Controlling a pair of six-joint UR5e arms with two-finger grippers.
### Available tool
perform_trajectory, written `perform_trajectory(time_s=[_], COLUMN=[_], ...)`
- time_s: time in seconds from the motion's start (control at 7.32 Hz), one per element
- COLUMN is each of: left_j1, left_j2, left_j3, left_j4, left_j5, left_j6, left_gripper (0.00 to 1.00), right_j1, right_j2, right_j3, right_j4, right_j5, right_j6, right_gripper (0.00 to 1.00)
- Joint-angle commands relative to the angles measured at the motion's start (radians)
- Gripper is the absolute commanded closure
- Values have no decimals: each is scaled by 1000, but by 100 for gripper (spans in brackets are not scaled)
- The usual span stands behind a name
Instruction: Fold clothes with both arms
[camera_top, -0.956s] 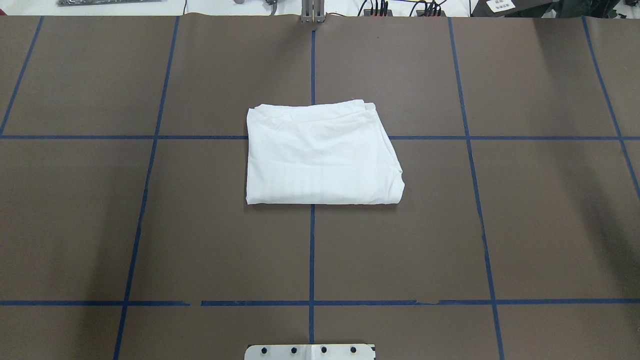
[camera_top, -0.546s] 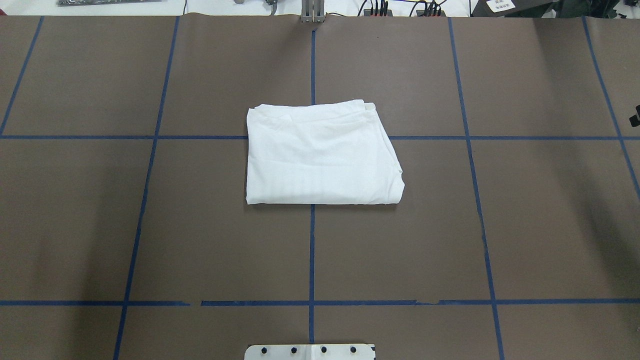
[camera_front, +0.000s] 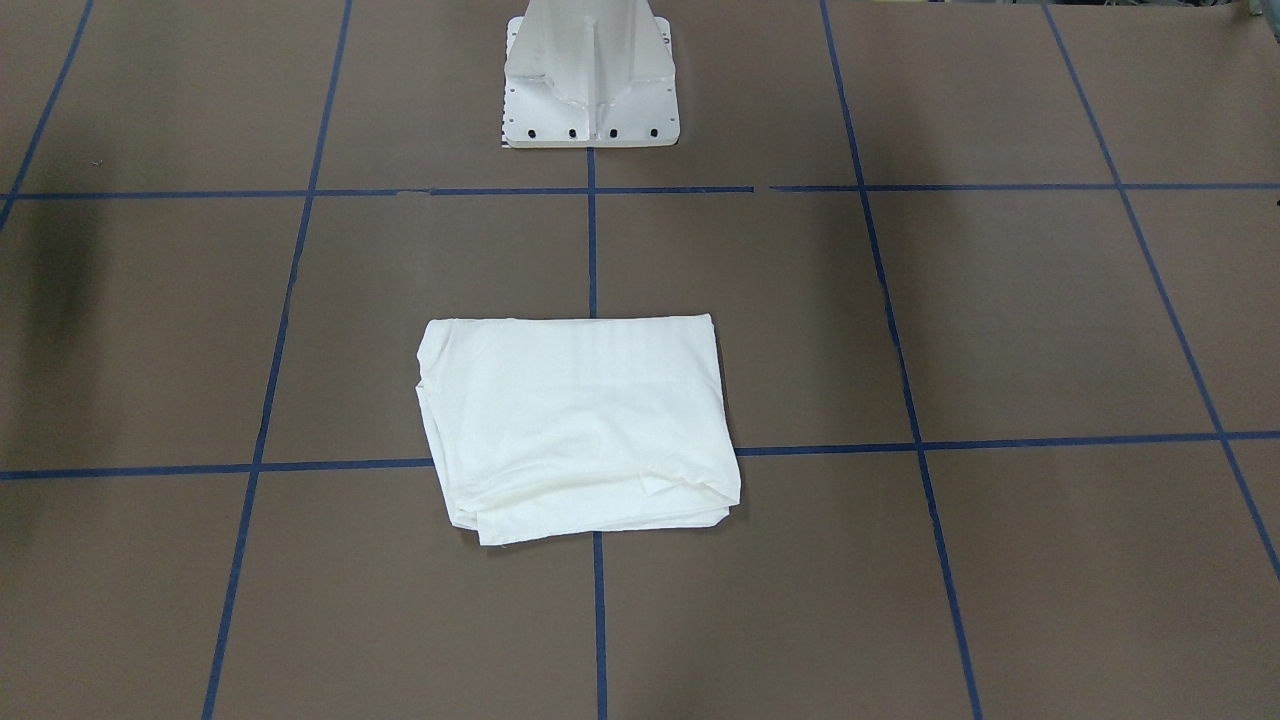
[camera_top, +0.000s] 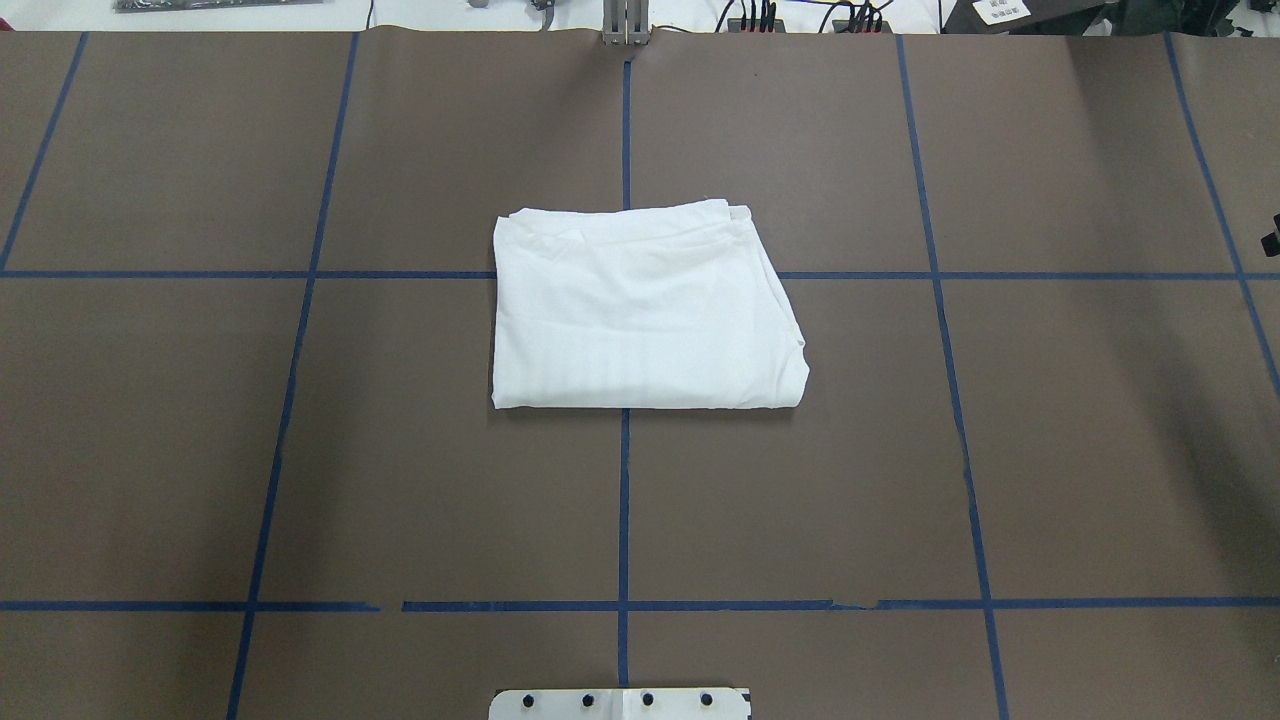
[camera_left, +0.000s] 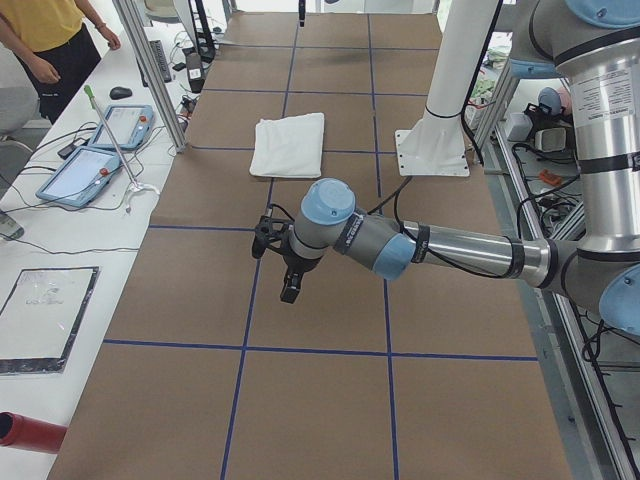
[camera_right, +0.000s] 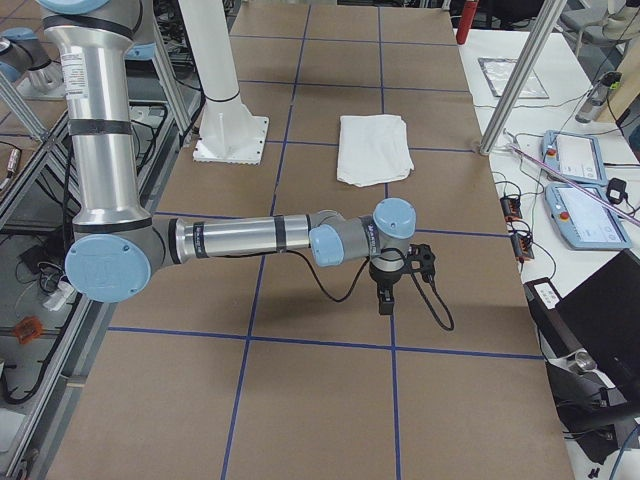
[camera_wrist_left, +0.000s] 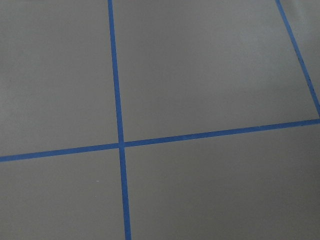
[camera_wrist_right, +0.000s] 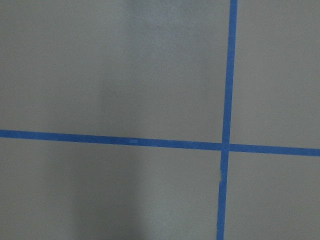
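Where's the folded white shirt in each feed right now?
Exterior front-facing: shirt just left of centre, lower middle.
Overhead exterior: shirt at centre, slightly high.
Exterior left: shirt upper middle.
Exterior right: shirt upper middle.
Left wrist-mounted: not in it.
Right wrist-mounted: not in it.
Landmark: white stand base, on the robot's side of the shirt in all four exterior views.

We counted one folded white T-shirt (camera_top: 640, 310), two robot arms, the left arm (camera_left: 460, 250) and the right arm (camera_right: 235, 237), one white stand base (camera_front: 592, 120), two handheld control tablets (camera_left: 122, 125) and one person (camera_left: 50, 40).
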Motion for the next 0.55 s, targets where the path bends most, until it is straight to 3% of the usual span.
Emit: perform_trajectory(time_s=[0.0, 0.41], left_j1=[5, 10], left_j2=[9, 4], left_j3=[0, 49], left_j4=[80, 116], left_j5=[65, 96], left_j6=[5, 3], left_gripper=[0, 0], right_j1=[24, 44], right_j2=[-43, -51], right_j3=[10, 37], right_j4=[6, -5], right_j5=[6, 6], right_j6=[1, -10], right_gripper=[0, 0])
